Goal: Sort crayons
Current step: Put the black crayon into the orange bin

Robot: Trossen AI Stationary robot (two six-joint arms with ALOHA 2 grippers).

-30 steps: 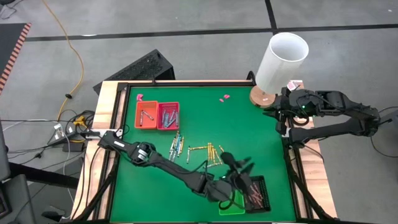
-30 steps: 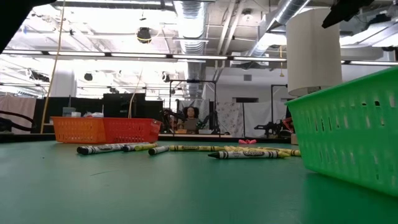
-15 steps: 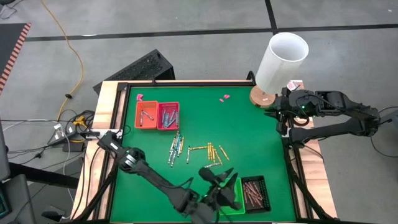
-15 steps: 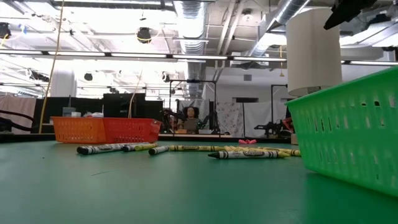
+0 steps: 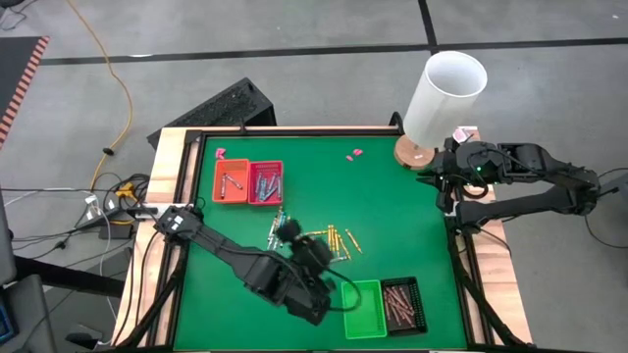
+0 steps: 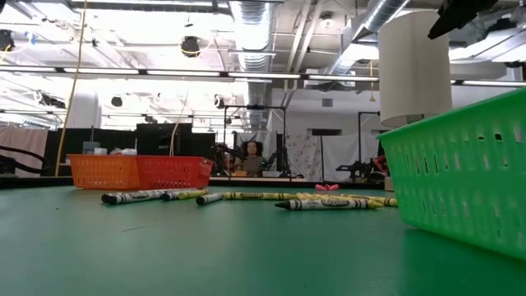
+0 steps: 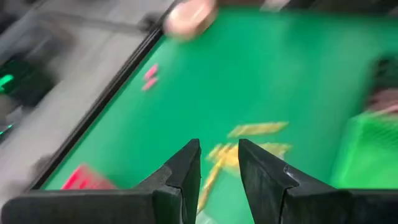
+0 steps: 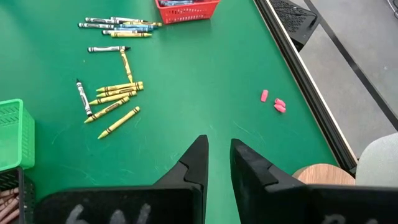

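Note:
Loose crayons lie mid-table: a grey and blue bunch [image 5: 278,227] and a yellow bunch [image 5: 336,239], also in the low view [image 6: 320,202] and the right wrist view [image 8: 112,99]. My left gripper [image 5: 316,248] hovers just short of the yellow crayons [image 7: 249,140], fingers apart [image 7: 217,163], with nothing between them. My right gripper [image 5: 444,178] waits above the table's right edge, fingers slightly apart [image 8: 217,155] and empty. Brown-red crayons fill a black tray [image 5: 402,304].
An orange tray [image 5: 232,181] and a red tray [image 5: 266,182] holding crayons stand at the far left. A green tray [image 5: 364,310] sits at the near edge beside the black one. A white cylinder [image 5: 446,93] on a wooden base and pink scraps [image 5: 354,154] are at the far right.
My left gripper has risen from over the green and black trays. It has swung toward the table's left and far side, turning as it went, and now stands near the loose yellow crayons. The crayons on the table have not moved.

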